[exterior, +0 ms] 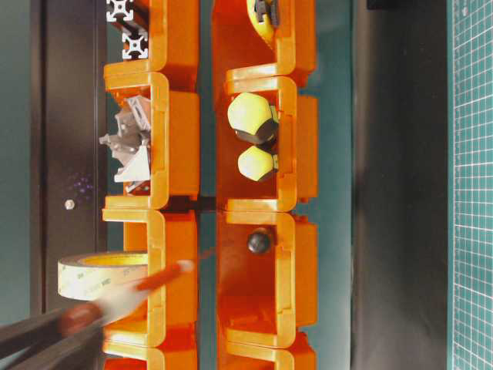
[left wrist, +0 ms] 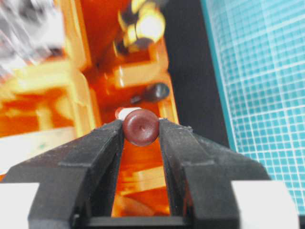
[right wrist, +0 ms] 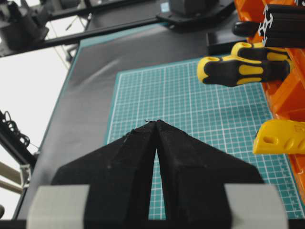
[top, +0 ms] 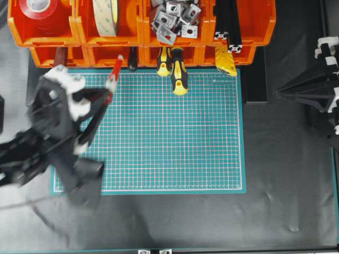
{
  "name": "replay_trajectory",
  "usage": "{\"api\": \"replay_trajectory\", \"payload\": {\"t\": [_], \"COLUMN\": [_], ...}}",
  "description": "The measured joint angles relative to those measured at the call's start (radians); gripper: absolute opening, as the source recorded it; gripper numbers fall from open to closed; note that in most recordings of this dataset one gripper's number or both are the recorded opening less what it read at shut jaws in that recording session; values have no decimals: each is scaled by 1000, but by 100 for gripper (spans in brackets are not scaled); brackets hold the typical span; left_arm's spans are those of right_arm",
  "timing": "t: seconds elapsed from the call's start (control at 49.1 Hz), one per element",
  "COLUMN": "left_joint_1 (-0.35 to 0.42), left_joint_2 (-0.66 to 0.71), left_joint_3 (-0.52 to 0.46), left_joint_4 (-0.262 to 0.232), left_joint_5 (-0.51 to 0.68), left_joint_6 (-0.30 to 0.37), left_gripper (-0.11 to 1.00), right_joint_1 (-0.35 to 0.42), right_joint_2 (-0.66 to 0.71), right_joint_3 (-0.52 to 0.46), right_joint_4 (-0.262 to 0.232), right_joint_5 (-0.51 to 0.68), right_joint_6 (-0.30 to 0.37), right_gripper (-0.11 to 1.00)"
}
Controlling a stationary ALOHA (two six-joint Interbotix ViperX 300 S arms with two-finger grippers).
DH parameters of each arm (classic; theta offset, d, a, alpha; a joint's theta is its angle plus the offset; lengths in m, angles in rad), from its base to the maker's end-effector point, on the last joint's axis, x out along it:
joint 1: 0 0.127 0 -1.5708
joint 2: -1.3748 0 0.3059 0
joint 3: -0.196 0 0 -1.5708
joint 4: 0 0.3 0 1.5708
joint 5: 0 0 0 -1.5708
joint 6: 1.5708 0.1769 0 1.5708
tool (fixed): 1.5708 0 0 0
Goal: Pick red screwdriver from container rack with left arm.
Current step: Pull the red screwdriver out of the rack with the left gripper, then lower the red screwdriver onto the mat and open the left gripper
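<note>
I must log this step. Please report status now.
Left tool shut on red screwdriver. Right tool shut, empty. Screwdriver tip at container rack. Nothing blocking.

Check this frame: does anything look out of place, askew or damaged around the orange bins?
Nothing looks damaged or spilled. The only thing askew is the red screwdriver, and it is tilted because the left gripper is shut on its butt end, over the mat's corner. The yellow-and-black screwdrivers poke out of the container rack onto the green cutting mat.
</note>
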Motion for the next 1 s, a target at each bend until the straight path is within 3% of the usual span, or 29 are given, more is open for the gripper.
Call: {"api": "replay_trajectory", "payload": {"t": [0.265, 0.468, 0.692, 0.997], "left_joint_1": [-186, -270, -250, -114], "left_joint_2": [-23, 23, 124, 181], "left_joint_3": [-26, -38, -3, 130], "left_joint_4": [0, 0, 0, 0], "left_joint_5": [135, 97, -75, -305], "left_joint_6": [38, 58, 117, 103], "left_gripper": [26, 26, 26, 26], "right_joint_1": [0, 0, -9, -41], "right_joint_2": [-12, -35, -63, -78], "right_joint_3": [0, 0, -5, -31], "right_joint_4": [2, 5, 6, 6], "right_joint_5": [0, 80, 143, 100], "right_joint_6": [5, 63, 149, 153], "right_gripper": [1, 1, 1, 1]}}
